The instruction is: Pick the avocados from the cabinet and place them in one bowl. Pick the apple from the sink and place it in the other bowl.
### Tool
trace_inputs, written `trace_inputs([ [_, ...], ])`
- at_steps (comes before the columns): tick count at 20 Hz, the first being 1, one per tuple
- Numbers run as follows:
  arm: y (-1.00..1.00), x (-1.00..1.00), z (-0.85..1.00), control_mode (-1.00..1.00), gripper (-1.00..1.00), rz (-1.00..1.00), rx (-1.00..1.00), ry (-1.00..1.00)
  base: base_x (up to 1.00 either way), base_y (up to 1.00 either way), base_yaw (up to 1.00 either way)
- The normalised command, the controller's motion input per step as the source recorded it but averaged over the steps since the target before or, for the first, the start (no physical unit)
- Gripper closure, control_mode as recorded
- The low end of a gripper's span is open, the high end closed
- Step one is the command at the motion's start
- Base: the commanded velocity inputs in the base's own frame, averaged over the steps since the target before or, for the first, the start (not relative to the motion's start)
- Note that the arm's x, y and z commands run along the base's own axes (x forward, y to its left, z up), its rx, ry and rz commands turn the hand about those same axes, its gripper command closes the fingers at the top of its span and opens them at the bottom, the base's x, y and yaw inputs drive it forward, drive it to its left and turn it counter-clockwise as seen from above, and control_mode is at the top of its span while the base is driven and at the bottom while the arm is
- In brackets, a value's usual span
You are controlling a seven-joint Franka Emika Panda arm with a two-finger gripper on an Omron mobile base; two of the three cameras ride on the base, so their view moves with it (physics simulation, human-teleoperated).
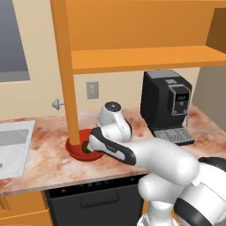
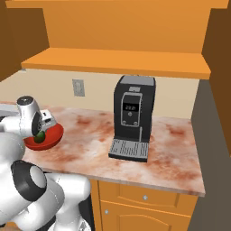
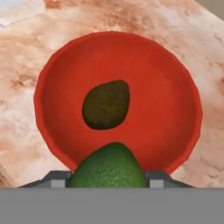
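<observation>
One olive-brown avocado (image 3: 106, 105) is already lying in the red bowl (image 3: 175, 87) on the tabletop (image 3: 109, 22). The tool (image 3: 107, 177) is holding the green avocado (image 3: 109, 168) right over it. The apple is waiting.

I am seeing a black coffee machine (image 2: 132, 118) standing on the marbled counter (image 2: 171, 144) against the wall. A grey outlet (image 1: 92, 90) is sitting on the beige wall (image 2: 99, 92) to its left. Below me, a dark dishwasher (image 1: 95, 198) is sitting under the counter edge, with orange drawers (image 2: 144, 200) under the counter's right end.
</observation>
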Motion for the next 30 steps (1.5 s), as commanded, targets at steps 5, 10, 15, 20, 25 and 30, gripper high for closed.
trace_inputs([
  [5,-0.07,0.19,-0.16,-1.0,-1.0,0.06,0.0,0.0,0.0,0.0,0.0],
  [10,-0.11,0.21,-0.1,-1.0,-1.0,0.07,0.0,0.0,0.0,0.0,0.0],
  [15,-0.02,0.14,0.0,-1.0,-1.0,0.03,0.0,0.01,0.0,0.0,0.0],
  [20,0.1,-0.07,0.5,-1.0,-1.0,0.0,0.0,0.08,0.0,0.0,0.0],
  [25,0.01,-0.17,0.48,-1.0,-1.0,-0.01,0.0,0.06,0.0,0.0,0.0],
  [30,-0.17,-0.56,0.02,-1.0,-1.0,-0.07,0.0,0.0,0.0,0.0,0.0],
])
